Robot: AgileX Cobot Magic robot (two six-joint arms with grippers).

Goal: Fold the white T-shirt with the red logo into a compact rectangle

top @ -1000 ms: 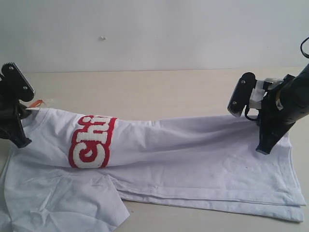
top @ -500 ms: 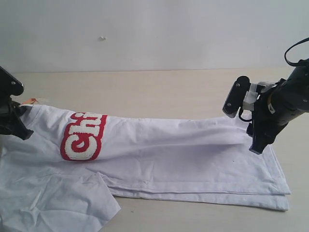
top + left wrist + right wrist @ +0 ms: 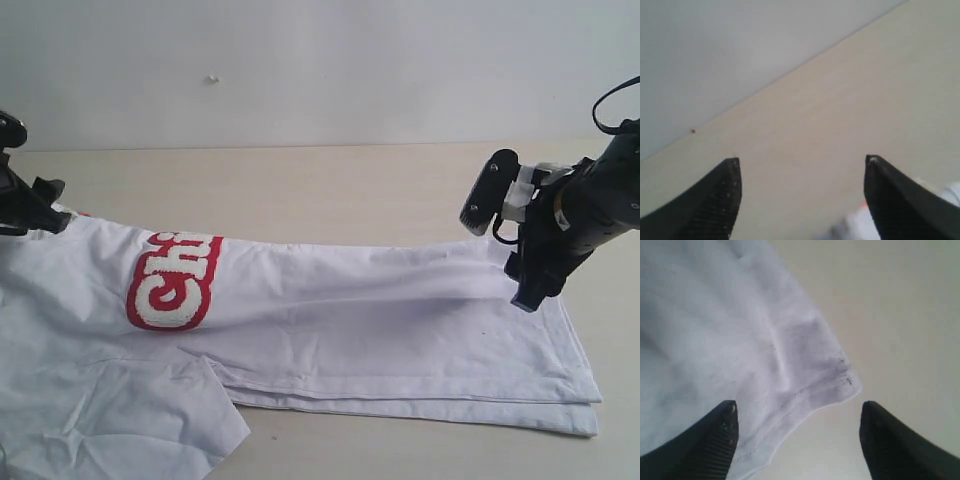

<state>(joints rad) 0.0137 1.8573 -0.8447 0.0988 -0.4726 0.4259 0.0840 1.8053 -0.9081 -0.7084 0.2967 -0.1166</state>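
Beige surface (image 3: 350, 190) is filling most of the exterior view, with a pale wall (image 3: 320, 60) running behind it.

White T-shirt (image 3: 400, 320) is lying on the surface as a long strip, running from the left edge to the right side. It is folded lengthwise, with stacked layer edges showing along the near side. A loose, wrinkled flap is spreading out at the near left corner. The hem end is sitting at the right.

Right claw (image 3: 797, 407) is hanging over the hem end of the T-shirt. Its 2 fingers are standing apart and clamping nothing. A stitched hem corner is lying below the gap in the right wrist view. From the exterior view I cannot tell whether a fingertip is touching the cloth.

Left claw (image 3: 801, 165) is sitting at the far left edge, by the T-shirt's left end. Its 2 fingers are spread wide with only bare surface between them. A blurred bit of white cloth with an orange fleck is showing beside 1 finger.

Red logo (image 3: 172, 280) is sitting on the left part of the T-shirt, near the fold. Only the white letters "Chi" on thick red outline are showing; the rest is wrapping out of sight.
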